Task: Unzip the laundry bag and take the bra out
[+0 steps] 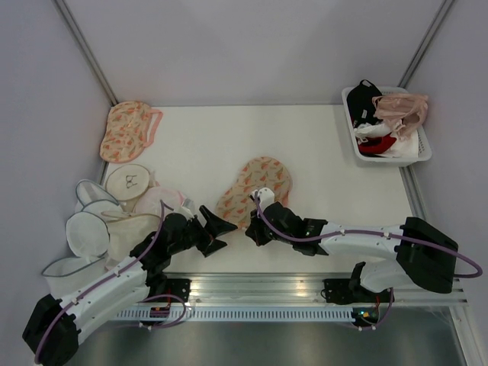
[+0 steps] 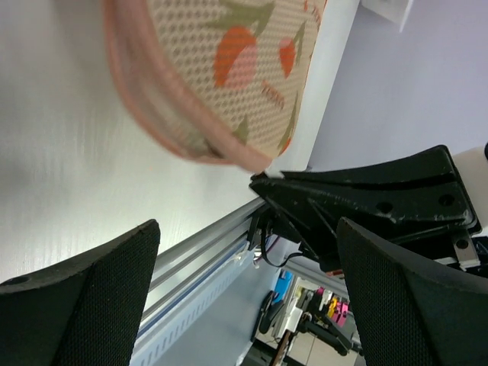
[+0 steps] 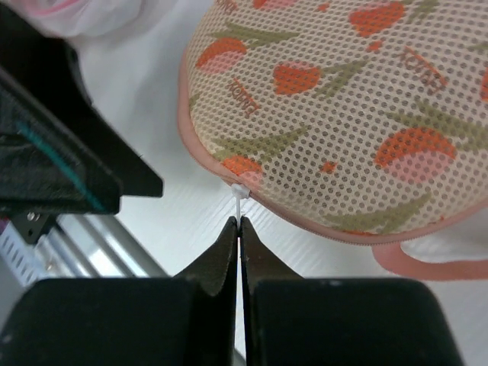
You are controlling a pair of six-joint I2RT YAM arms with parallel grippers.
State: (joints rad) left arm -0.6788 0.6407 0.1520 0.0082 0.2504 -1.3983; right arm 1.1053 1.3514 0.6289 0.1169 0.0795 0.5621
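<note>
1. Black right tool (image 3: pixel 241 229): jaws pressed fully together, with the end of a small white zip pull (image 3: pixel 239 194) pinched at their very tips.
2. White zip pull: a short plastic tab standing out from the pink zip trim (image 3: pixel 200 145) at the near edge of the laundry bag (image 3: pixel 343 107).
3. Left tool (image 2: pixel 245 229): jaws spread as wide as they go, gripping nothing and touching nothing. It sits just left of the right tool, aimed at the bag's near edge and the right tool's tip.
4. Laundry bag: peach mesh with a print of red-orange flowers on green stems. Its near edge is held up off the counter, near the middle, just beyond both tools. A pink loop (image 3: pixel 427 263) shows at its rim.
5. Writing: small reddish words are repeated in the bag's print, too small to read with certainty.
6. White round mesh bags (image 1: pixel 85 229): a heap at the counter's left edge beside the left arm. One bears a drawn bra outline (image 1: pixel 131 181).
7. Second floral pouch (image 1: pixel 126 131): at the back left corner, well apart from the tools.
8. White basket (image 1: pixel 424 152): at the back right corner, holding black, pale pink, red and white garments.
</note>
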